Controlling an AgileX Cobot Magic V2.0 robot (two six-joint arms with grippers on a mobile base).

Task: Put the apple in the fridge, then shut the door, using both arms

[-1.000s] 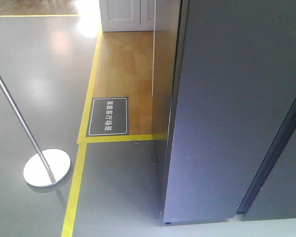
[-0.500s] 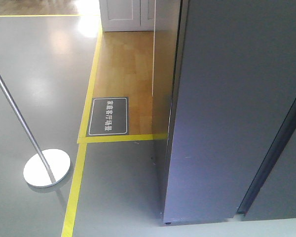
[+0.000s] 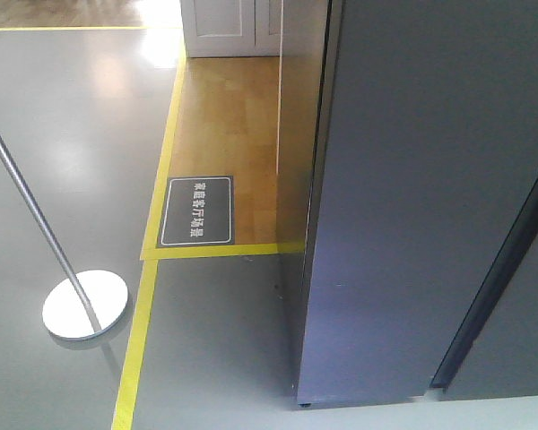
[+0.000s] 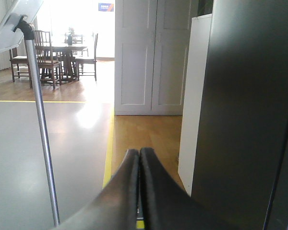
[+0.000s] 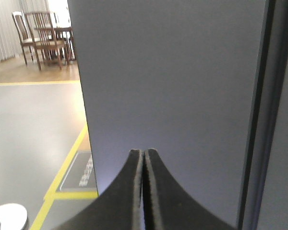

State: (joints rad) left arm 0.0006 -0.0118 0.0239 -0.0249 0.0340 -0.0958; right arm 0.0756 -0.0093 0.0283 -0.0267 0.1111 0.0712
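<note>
The fridge [image 3: 430, 197] presented only flat dark grey outer panels to every view; no white lining, shelf or bin was visible, so the door [image 5: 182, 86] appeared shut or very nearly so. A dark vertical seam ran down the right of the front view, and the right wrist view showed the same kind of seam beside the panel. Whether it was fully latched could not be told.

The left gripper [image 4: 138, 152] hung in open air beside the fridge's side wall, facing a wood floor and white cupboard doors; its jaws were pressed together with nothing between them. The right gripper [image 5: 144, 152] faced the grey panel squarely, near it but with contact not confirmed; its jaws were likewise pressed together and empty.

The apple was in none of the views. Neither gripper carried it. Judged from that and the closed face, it was most likely already inside, though this could not be verified.

Assessment: the task stood at its last step, the closing of the door, either finishing or finished. The next move would call for a check that the seam was tight, a flat push from the right gripper if any gap remained, then both arms drawn clear without snagging the stanchion [image 3: 36, 224] on its round base at the left
</note>
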